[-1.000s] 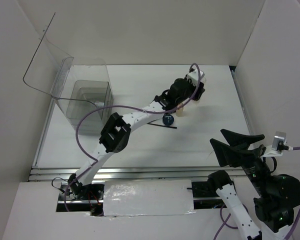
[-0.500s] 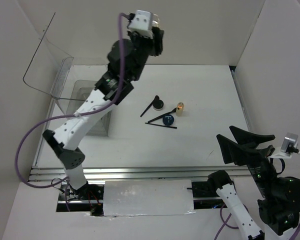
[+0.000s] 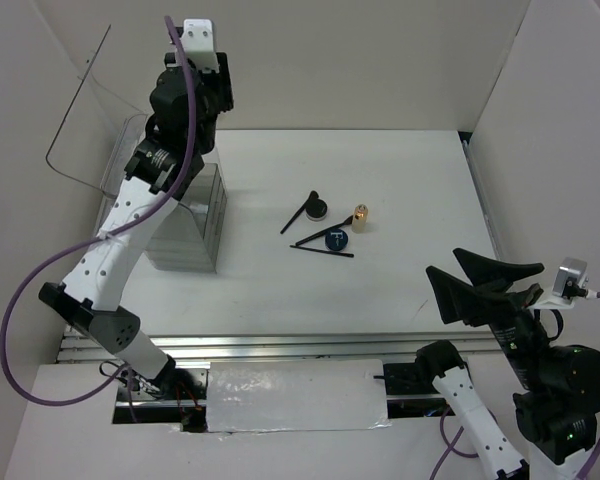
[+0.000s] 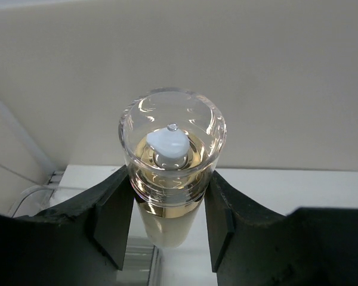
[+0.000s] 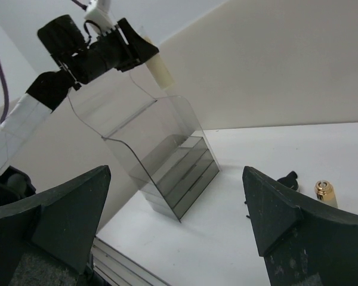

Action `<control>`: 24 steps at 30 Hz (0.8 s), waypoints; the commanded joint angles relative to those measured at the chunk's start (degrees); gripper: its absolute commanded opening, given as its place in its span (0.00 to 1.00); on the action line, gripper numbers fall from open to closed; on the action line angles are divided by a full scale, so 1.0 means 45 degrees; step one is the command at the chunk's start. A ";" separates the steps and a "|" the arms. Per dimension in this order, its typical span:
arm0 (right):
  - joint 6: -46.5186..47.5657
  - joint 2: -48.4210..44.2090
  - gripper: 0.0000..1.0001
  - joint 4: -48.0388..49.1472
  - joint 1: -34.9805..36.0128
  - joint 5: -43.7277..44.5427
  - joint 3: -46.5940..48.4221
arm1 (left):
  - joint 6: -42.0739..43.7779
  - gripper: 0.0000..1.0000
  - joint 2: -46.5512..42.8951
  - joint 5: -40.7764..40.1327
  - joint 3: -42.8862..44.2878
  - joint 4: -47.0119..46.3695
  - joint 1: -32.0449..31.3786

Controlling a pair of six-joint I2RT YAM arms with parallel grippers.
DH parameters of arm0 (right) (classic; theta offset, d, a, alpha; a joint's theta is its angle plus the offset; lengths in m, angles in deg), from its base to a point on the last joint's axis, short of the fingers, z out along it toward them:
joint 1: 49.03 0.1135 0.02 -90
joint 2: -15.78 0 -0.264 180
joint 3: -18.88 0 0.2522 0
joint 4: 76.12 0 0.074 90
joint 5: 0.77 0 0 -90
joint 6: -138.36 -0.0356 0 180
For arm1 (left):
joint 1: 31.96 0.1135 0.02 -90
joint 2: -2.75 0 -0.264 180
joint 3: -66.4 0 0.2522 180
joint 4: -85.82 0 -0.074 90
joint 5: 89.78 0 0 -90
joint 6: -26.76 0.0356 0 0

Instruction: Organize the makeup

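Left fingers point(image 4: 168, 199) pinch the tall clear pale-yellow bottle point(image 4: 170, 156) just below its thick clear cap, one black pad on each side. Through the cap a white pump head and a gold collar show, and below the fingers the body reads pale cream. In the right wrist view the bottle sticks out of the left arm's grip at a tilt, held in the air over the open top of the clear plastic box point(image 3: 212, 205). The box stands on the tabletop point(image 3: 410, 180) near its far-left corner, its tall curved back panel toward the left edge. Stepped tiers show through its walls in the right wrist view; whether anything lies on them cannot be told. The rest of the makeup lies in a loose cluster around the middle of the tabletop, well apart from the box. There the round black compact point(image 3: 318, 208) has one thin black brush point(image 3: 296, 218) slanting off it. The dark blue compact point(image 3: 336, 240) sits just beside it toward the near edge, with more thin black brushes point(image 3: 322, 250) crossing at it. The short amber gold-capped bottle point(image 3: 360, 216) stands upright just right of both compacts. Right fingers point(image 5: 176, 173) are spread wide near the near-right corner, pointing toward the box.
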 commanded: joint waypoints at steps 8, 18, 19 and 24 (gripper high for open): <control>0.0383 0.0019 1.00 0.0393 -0.0005 -0.0270 -0.0390 | -0.1280 0.00 -0.0418 0.0137 -0.2069 -0.0978 0.2047; 0.0383 -0.0098 1.00 0.0627 -0.0005 -0.0368 -0.0644 | -0.2845 0.00 -0.2584 -0.0467 -0.7220 -0.4062 0.3161; 0.0383 -0.0098 1.00 0.0647 -0.0005 -0.0368 -0.0664 | -0.3001 0.00 -0.2684 -0.0429 -0.7537 -0.4278 0.3278; 0.0383 -0.0176 1.00 0.0705 -0.0024 -0.0466 -0.0742 | -0.3744 0.00 -0.2899 -0.0253 -0.8982 -0.5526 0.3787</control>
